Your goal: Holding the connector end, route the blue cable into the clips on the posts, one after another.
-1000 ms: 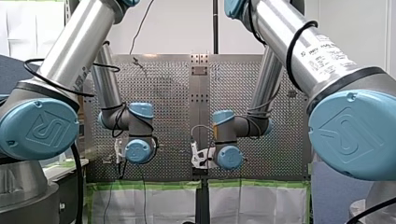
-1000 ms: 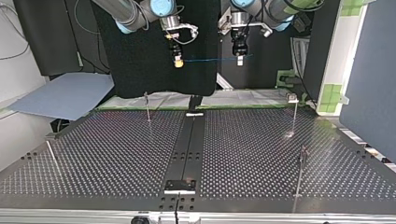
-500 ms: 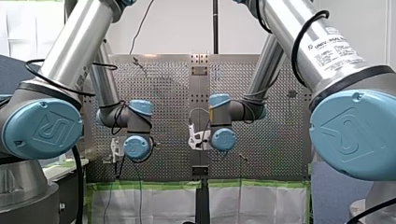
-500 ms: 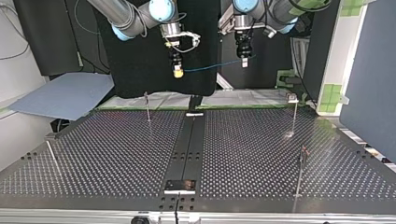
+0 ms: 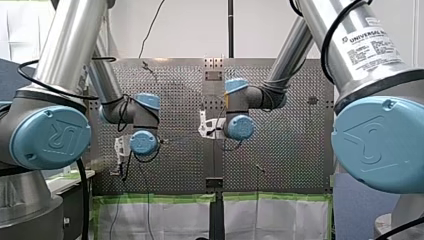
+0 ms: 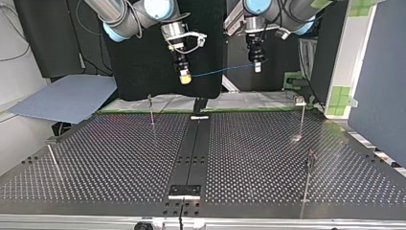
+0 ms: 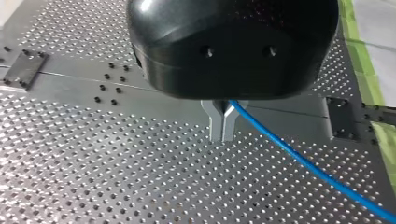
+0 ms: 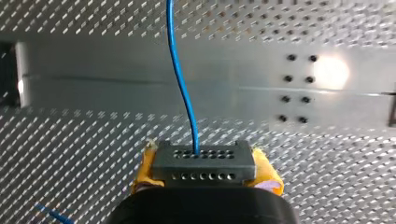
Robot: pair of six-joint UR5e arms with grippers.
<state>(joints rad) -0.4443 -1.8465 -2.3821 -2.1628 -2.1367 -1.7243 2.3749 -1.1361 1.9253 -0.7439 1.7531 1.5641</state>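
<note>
Thin posts (image 6: 307,173) stand on the bench (image 6: 119,158). Farther back and high up, my right claw (image 6: 184,76) pinches the grey connector (image 8: 204,162) between yellow pads (image 8: 267,174). The blue cable (image 6: 220,71) runs from there to my left claw (image 7: 223,134), which squeezes it.

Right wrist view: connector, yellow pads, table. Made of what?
The connector is a matte dark grey block with neat hole rows: likely moulded plastic. The yellow pads look soft with ragged edges: perhaps foam or rubber. The table is bare perforated metal with a bright glare spot: probably aluminium or steel.
</note>
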